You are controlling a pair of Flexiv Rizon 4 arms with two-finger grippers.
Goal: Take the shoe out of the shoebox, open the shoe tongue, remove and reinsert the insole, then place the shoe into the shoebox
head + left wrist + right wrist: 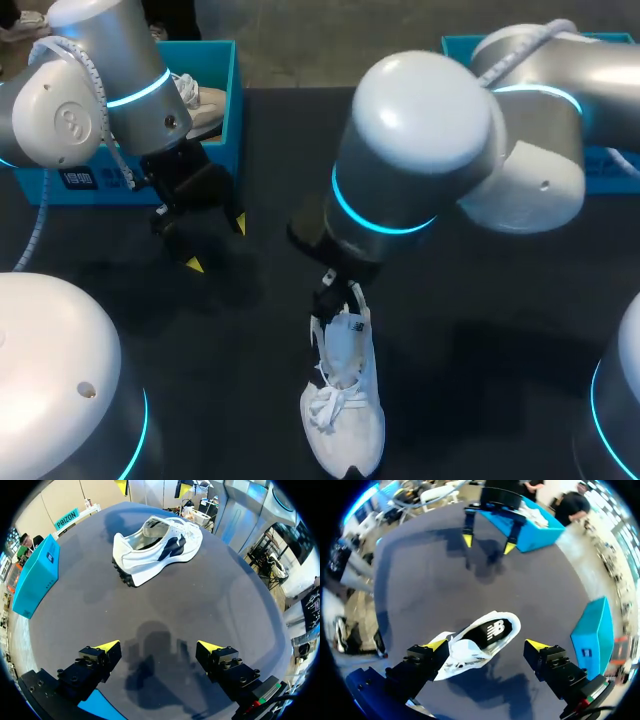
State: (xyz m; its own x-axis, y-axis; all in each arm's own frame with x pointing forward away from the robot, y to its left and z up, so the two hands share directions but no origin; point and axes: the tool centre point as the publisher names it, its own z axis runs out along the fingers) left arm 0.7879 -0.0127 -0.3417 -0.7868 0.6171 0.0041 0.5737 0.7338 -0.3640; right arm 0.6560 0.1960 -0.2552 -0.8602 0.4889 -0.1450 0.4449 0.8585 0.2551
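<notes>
Noted shoe [345,400] standing on tabletop [480,330], near centre, right hand [486,644] spread wide and empty over its tongue, likely to pull it open; left hand [217,243] wide, empty, parked far left by shoebox [215,130].

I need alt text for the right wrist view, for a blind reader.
A white shoe sits on the dark table under the open right gripper, its insole showing. Ahead, the open left gripper hangs over the table near a blue shoebox.
</notes>
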